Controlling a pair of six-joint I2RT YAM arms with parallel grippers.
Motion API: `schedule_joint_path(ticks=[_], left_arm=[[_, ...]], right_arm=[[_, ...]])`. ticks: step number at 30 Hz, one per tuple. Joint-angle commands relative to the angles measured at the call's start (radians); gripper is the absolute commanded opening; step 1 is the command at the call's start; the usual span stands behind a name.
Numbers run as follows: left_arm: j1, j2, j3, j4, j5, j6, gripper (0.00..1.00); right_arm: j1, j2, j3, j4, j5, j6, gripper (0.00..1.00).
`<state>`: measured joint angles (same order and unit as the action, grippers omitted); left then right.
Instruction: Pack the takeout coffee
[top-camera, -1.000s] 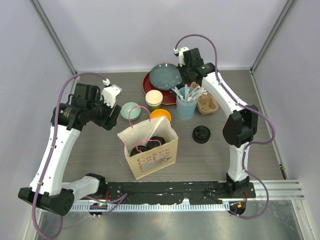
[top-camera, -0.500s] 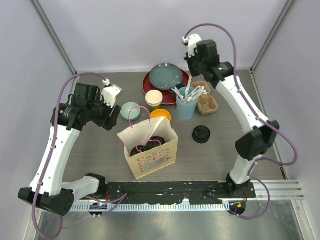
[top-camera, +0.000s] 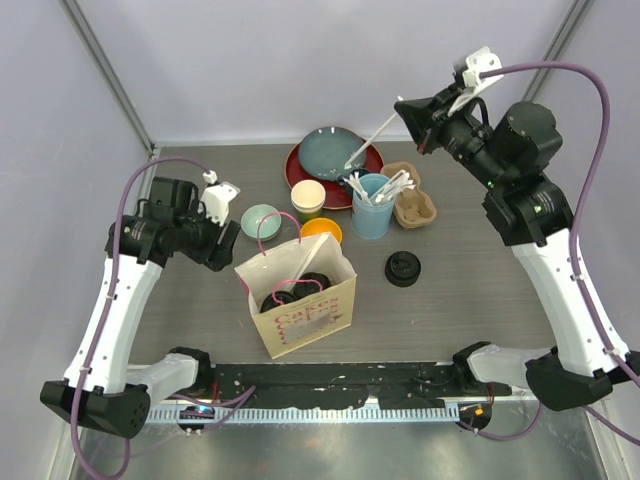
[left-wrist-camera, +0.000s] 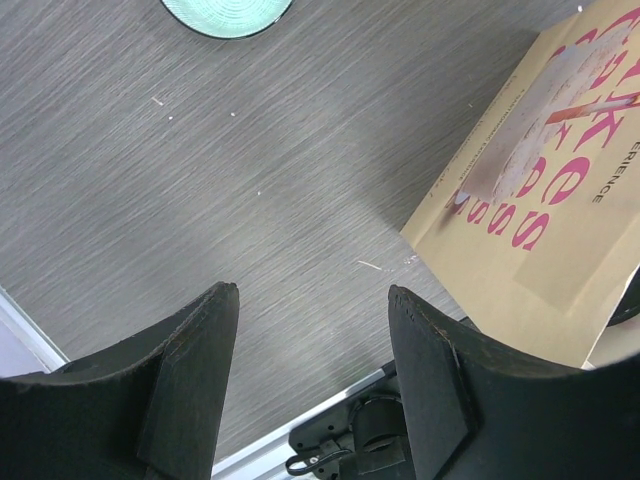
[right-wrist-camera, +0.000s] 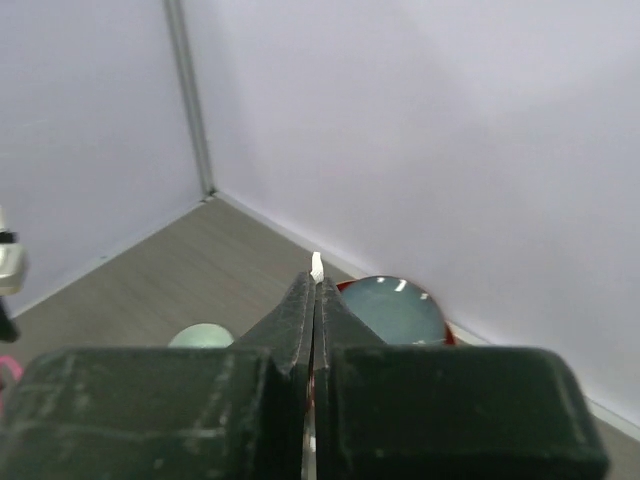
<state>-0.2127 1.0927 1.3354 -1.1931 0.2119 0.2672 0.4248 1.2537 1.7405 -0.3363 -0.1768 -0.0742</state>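
Observation:
A brown paper bag (top-camera: 305, 318) with pink lettering stands open at the table's middle. Two black-lidded cups (top-camera: 315, 281) stand inside it; only their lids show. A white utensil (top-camera: 298, 264) leans in the bag too. My left gripper (top-camera: 222, 245) is open and empty, just left of the bag. In the left wrist view (left-wrist-camera: 312, 295) it hangs over bare table with the bag (left-wrist-camera: 560, 190) at the right. My right gripper (top-camera: 408, 108) is raised high at the back right, shut on a long white utensil (top-camera: 375, 135). Its tip (right-wrist-camera: 317, 266) pokes past the closed fingers (right-wrist-camera: 300, 310).
A light-blue cup of white utensils (top-camera: 372, 212) stands behind the bag. Beside it are a cardboard cup carrier (top-camera: 415, 207), a cream-lined cup (top-camera: 308, 197), an orange dish (top-camera: 321, 230) and a mint bowl (top-camera: 260, 218). A grey-blue bowl on a red plate (top-camera: 330, 155) sits at the back. A loose black lid lies right of the bag.
My right arm has risen and swung to the right, drawing a white utensil up out of the light-blue cup. My left arm has hardly moved.

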Motion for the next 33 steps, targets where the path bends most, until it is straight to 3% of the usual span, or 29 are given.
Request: schedule_joint_path(ticks=[1,7,14,22,33], left_arm=[[0.015,-0.022,-0.001,0.041,0.05,-0.01,0.65],[0.021,-0.024,-0.002,0.044,0.057,-0.01,0.65],[0.026,-0.027,-0.004,0.044,0.058,-0.006,0.65],[0.029,-0.022,-0.002,0.041,0.064,-0.005,0.65],[0.027,-0.028,-0.008,0.039,0.064,-0.002,0.65]], right_arm=[[0.008,-0.069,-0.103,0.178,-0.226,0.174,0.01],[0.019,-0.151,-0.231,0.425,-0.465,0.419,0.01],[0.075,-0.215,-0.36,0.626,-0.575,0.586,0.01],[0.218,-0.198,-0.443,0.51,-0.512,0.439,0.01],[0.227,-0.091,-0.458,0.365,-0.374,0.232,0.01]])
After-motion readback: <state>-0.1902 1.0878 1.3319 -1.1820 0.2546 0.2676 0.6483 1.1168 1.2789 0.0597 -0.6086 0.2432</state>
